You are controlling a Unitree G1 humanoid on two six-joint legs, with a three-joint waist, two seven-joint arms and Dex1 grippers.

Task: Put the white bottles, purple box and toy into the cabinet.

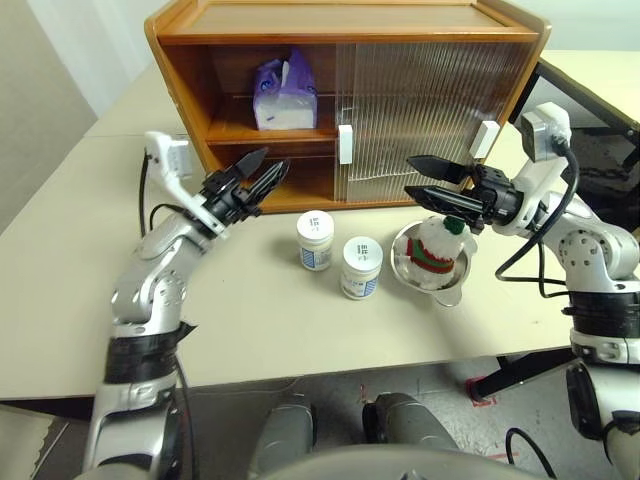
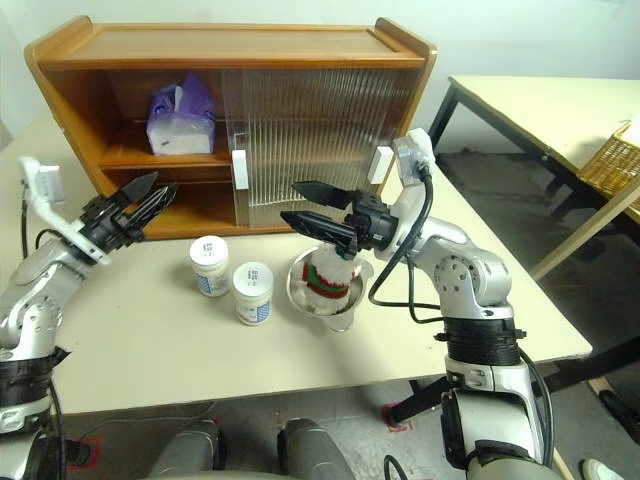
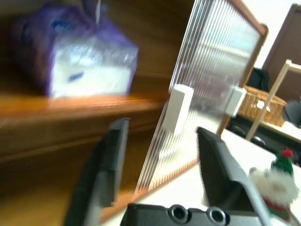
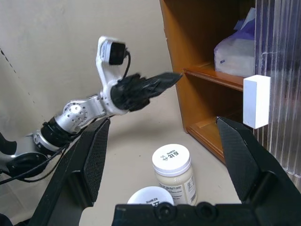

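White lids top the two white bottles [image 1: 315, 240] [image 1: 361, 266], which stand side by side on the cream table [image 1: 60, 300], nearer the robot than both grippers and between them; each lid carries small dark print, and in the right wrist view the lid of one shows a few Chinese characters, though the pale blue label text below is too small to read. Directly under the right gripper [image 1: 428, 183], whose two black fingers stand wide apart with nothing between them, the toy [image 1: 436, 250] sits in a round steel bowl [image 1: 405, 262], its green hat just beneath the lower finger. Out to the other side, the left gripper [image 1: 263, 171] hangs in front of the cabinet's open half, its fingers parted and empty. Beyond that gripper's tips, the purple box [image 1: 282, 96] rests on the inner shelf of the cabinet [image 1: 340, 20], white tissue showing at its top; a small dark logo on its front cannot be read. Ahead of the right gripper, the ribbed translucent doors [image 1: 420, 110] with their white block handles cover the cabinet's other half.
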